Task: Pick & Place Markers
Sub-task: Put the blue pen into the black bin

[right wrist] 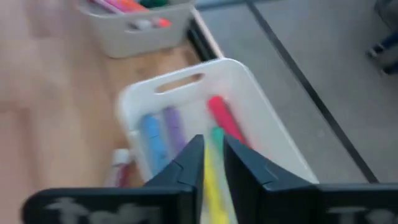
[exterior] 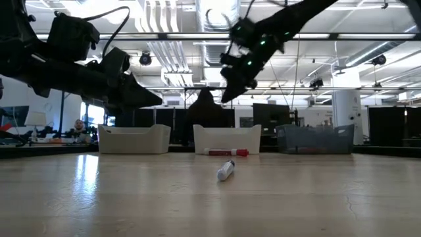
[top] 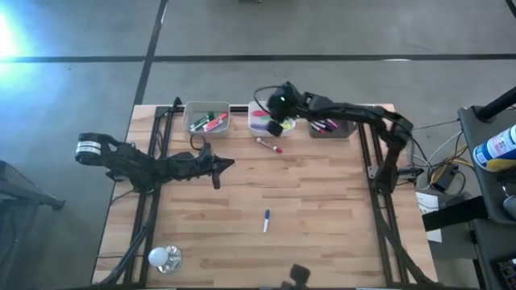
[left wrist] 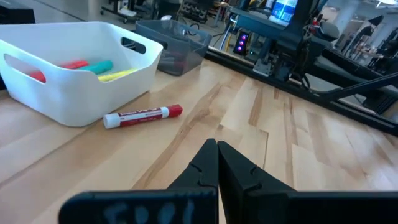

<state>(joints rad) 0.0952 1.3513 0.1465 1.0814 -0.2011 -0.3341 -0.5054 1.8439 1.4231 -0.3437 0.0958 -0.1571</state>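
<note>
Over the white bin [top: 262, 121] at the table's far edge, mid row, hangs the right gripper [right wrist: 213, 163], fingers narrowly apart w/ a yellow marker [right wrist: 214, 186] seen between them; can't tell if they actually pinch it or if it lies in the bin below. In that bin, per right wrist view: blue marker [right wrist: 151, 137], purple marker [right wrist: 173, 127], red marker [right wrist: 222, 118], plus a bit of green by the fingertips. Left of it sits the clear bin [top: 207, 119] w/ green and red markers inside; right of it the dark bin [top: 332, 127] w/ pink ones. On the table [top: 322, 217] just near-side of the white bin lies a red-capped white marker [top: 269, 145], [left wrist: 143, 116], apart from the bin wall. Further toward the near edge, about mid-table, a blue-and-white marker [top: 266, 220] lies alone. Left gripper [top: 216, 167] hovers above the wood on the left-centre, fingers pressed together, empty, pointing toward the red-capped marker. Light bulb [top: 164, 257] rests at the near-left corner.
</note>
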